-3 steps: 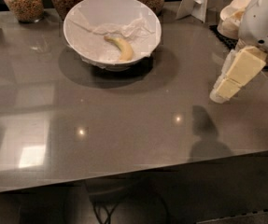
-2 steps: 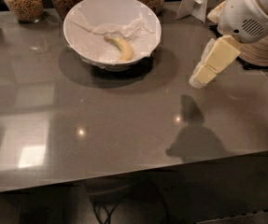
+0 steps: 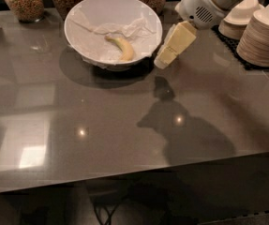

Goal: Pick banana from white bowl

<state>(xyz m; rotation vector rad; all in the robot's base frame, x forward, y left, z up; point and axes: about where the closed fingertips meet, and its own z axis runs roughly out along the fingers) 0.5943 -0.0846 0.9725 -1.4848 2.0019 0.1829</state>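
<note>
A small curved yellow banana [image 3: 121, 48] lies inside the large white bowl [image 3: 78, 20], on crumpled white paper. The bowl stands at the back of the grey counter, left of centre. My gripper [image 3: 164, 60] hangs above the counter just to the right of the bowl's rim, its pale yellow fingers [image 3: 177, 42] pointing down and to the left. It is outside the bowl and holds nothing. The white arm reaches in from the top right.
Several glass jars of grains [image 3: 24, 1] line the back edge behind the bowl. Stacks of cream bowls and plates [image 3: 264, 32] sit on a dark mat at the right. The arm's shadow falls on the counter [image 3: 101, 139] below the gripper.
The arm has swung left from the right side of the counter, bringing the gripper close beside the bowl's right rim. The banana and bowl have not moved.
</note>
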